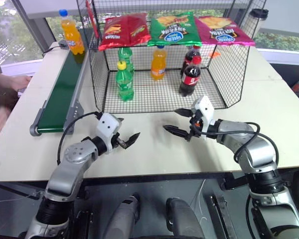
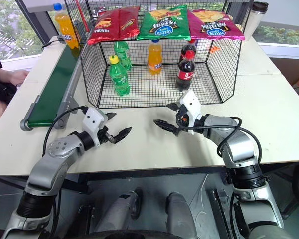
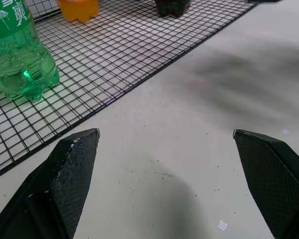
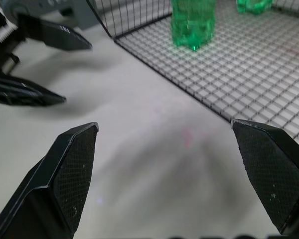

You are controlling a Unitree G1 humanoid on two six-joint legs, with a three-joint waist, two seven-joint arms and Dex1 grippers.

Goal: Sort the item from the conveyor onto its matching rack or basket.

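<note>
The item, an orange soda bottle (image 1: 72, 34) with a blue cap, stands upright at the far end of the dark green conveyor (image 1: 60, 94), left of the black wire cage (image 1: 97, 64). Both grippers hover low over the white table in front of the cage's open side, far from the item. My left gripper (image 1: 127, 128) is open and holds nothing; its fingers (image 3: 70, 169) frame bare table near the cage floor. My right gripper (image 1: 171, 120) is open and holds nothing, pointing toward the left one, whose fingers (image 4: 40, 64) appear in the right wrist view.
Inside the cage stand two green bottles (image 1: 124, 79), another orange bottle (image 1: 158, 62) and two cola bottles (image 1: 190, 75). Three chip bags (image 1: 173, 29) lie on its mesh top. A person's hand (image 1: 15, 82) rests at the table's left edge. A tumbler (image 1: 259, 17) stands behind the cage at the right.
</note>
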